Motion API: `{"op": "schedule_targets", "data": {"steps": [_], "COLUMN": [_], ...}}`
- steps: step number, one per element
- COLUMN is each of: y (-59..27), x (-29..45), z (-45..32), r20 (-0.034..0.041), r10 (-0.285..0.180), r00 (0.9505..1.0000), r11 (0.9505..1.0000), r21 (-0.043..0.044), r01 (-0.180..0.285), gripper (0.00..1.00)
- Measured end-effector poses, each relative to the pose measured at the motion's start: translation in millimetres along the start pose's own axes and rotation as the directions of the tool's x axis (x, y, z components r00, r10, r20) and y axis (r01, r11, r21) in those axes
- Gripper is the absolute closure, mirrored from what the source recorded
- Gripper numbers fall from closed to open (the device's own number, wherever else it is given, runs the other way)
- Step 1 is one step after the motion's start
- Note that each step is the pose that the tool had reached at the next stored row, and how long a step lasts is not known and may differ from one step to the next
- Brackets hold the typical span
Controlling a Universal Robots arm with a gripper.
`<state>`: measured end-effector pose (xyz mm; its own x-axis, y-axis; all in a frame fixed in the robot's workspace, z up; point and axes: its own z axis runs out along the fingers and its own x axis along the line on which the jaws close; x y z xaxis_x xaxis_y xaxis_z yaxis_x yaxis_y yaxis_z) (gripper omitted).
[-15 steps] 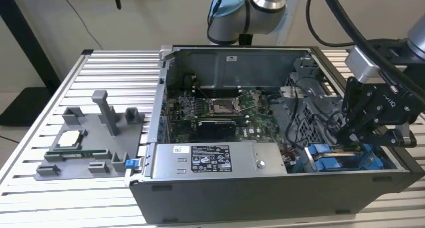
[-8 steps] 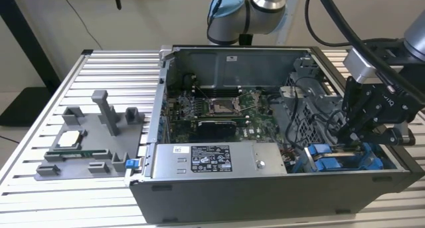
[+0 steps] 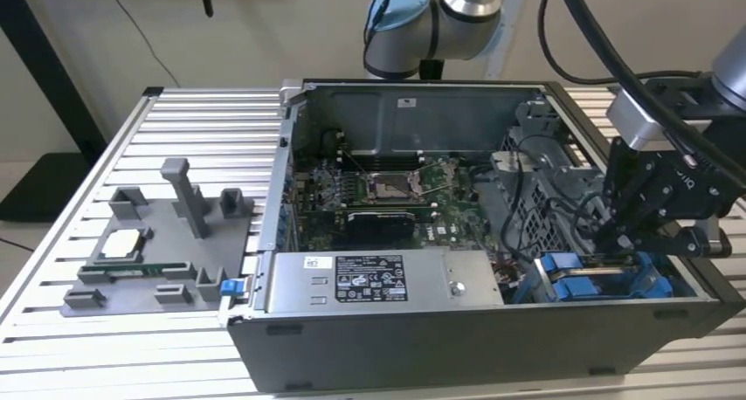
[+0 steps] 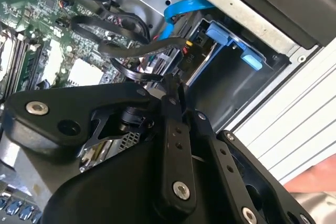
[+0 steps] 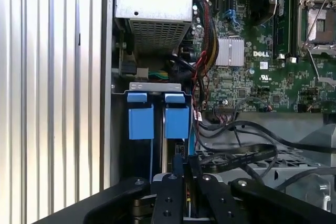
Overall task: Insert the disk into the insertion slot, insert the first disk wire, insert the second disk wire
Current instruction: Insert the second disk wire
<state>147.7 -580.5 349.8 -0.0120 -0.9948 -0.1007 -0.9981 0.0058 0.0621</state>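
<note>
The disk's blue carrier [image 3: 592, 279] sits down in the insertion slot [image 5: 155, 86] at the case's front corner on the exterior view's right. Its two blue tabs [image 5: 157, 120] face up, and the silver body is mostly hidden. My gripper [image 3: 618, 236] reaches down into the case right over the carrier's rear end. Its fingers [image 5: 176, 165] stand close together, pinched on the end of a flat black disk wire [image 5: 239, 157]. That wire [image 4: 140, 49] loops off toward the motherboard. A blue data wire [image 4: 181, 11] curves beside the bay.
The grey power-supply box [image 3: 385, 282] with a white sticker lies next to the bay. The motherboard [image 3: 385, 195] fills the case floor, with loose black cables [image 3: 530, 199] over the drive cage. A grey fixture [image 3: 163, 251] with parts stands on the slatted table at the exterior view's left.
</note>
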Motion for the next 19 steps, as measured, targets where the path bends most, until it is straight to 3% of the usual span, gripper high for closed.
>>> {"op": "schedule_targets", "data": {"steps": [19], "y": [-2.3], "x": [0.5], "z": [5.3], "r20": [0.0003], "r10": [0.010], "r00": [1.0000], "r11": [0.9999], "r21": [0.0010], "r01": [-0.010], "gripper": [1.00]}}
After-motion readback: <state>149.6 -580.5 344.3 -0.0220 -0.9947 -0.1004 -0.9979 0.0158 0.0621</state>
